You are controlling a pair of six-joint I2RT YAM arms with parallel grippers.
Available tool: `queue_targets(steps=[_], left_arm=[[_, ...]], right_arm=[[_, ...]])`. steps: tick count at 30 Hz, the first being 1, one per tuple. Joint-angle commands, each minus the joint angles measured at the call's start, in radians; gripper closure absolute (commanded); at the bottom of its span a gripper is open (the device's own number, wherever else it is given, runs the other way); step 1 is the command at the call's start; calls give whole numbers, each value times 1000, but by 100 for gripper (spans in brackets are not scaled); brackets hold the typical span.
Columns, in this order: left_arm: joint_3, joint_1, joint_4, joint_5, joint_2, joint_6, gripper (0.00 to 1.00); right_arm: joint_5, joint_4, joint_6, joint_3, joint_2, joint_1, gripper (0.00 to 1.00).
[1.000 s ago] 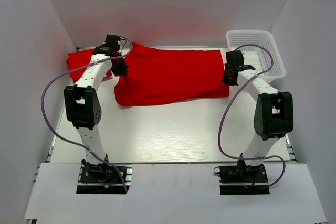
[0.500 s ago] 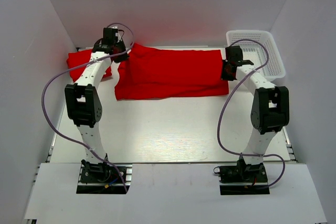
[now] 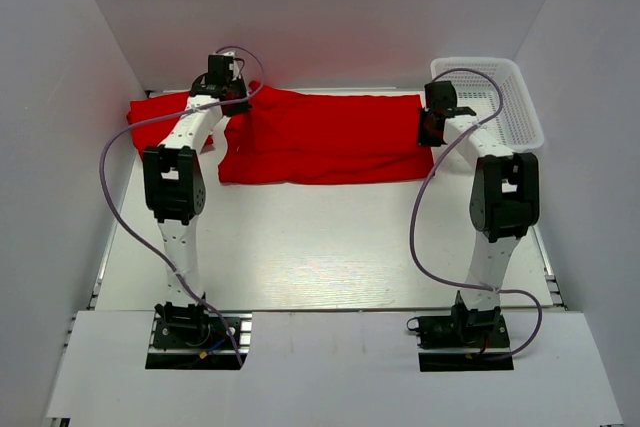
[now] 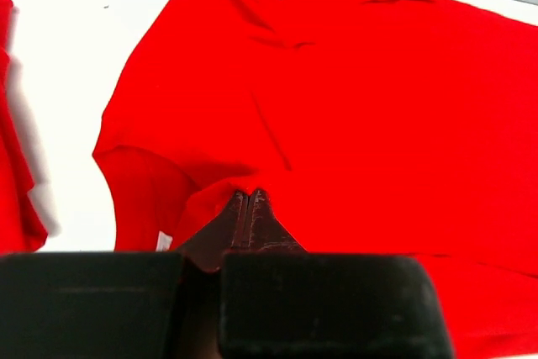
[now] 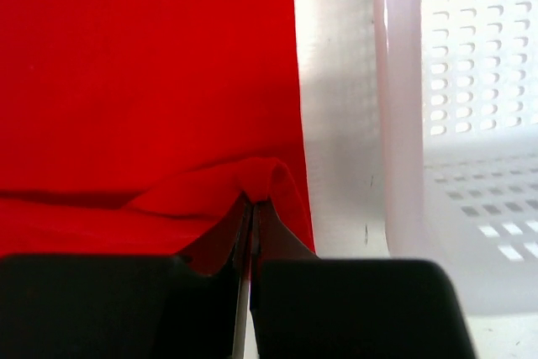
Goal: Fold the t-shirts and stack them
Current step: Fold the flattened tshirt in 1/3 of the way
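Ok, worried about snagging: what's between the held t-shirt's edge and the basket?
Only bare table between t-shirt and basket, shown in the right wrist view.

- The t-shirt (image 3: 320, 137) is soft, matt red cloth, lightly creased.
- The basket (image 3: 520, 117) is smooth white plastic lattice with a faint gloss.
- The desk (image 3: 320, 247) is smooth and white, with a dull sheen.
- The left end effector (image 4: 250, 201) has dark, matt fingers.

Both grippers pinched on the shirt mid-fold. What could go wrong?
1. The left gripper and right gripper each pinch only a small pucker of the spread t-shirt; either could slip and skew the fold.
2. The basket sits close beside the right gripper; a sideways move may knock it.
3. The second t-shirt lies near the left gripper and might get dragged.
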Motion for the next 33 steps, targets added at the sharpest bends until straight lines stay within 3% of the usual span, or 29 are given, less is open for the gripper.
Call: queue_targets(steps=[1,6,14,19,23,24,25,26,28,31,32,33], left_arm=[[44,5,59,-30,3,7,100],[54,5,200,-30,37,7,100],[126,14,217,-105,108,7,100],[181,14,246,-53,131,49,100],[181,14,243,-30,154,49,100],[181,14,229,-30,154,49,100],[181,14,229,-30,154,49,78],[181,14,216,-30,154,49,60],[181,14,194,-50,154,49,25],[218,14,160,-86,142,49,0],[218,14,160,-95,128,49,0],[218,14,150,-95,117,49,0]], right_arm=[[43,-3,-4,69,42,-14,100],[46,-3,9,111,72,-15,100],[43,-3,19,132,108,-21,100],[32,1,25,138,125,-21,100],[25,9,31,152,125,-21,89],[22,8,26,163,125,-21,82],[19,3,25,164,124,-20,76],[5,3,22,173,116,-20,74],[-38,0,7,178,104,-18,60],[-124,9,-17,171,73,-15,33],[-142,15,-29,166,67,-14,10],[-190,17,-29,163,46,-14,10]])
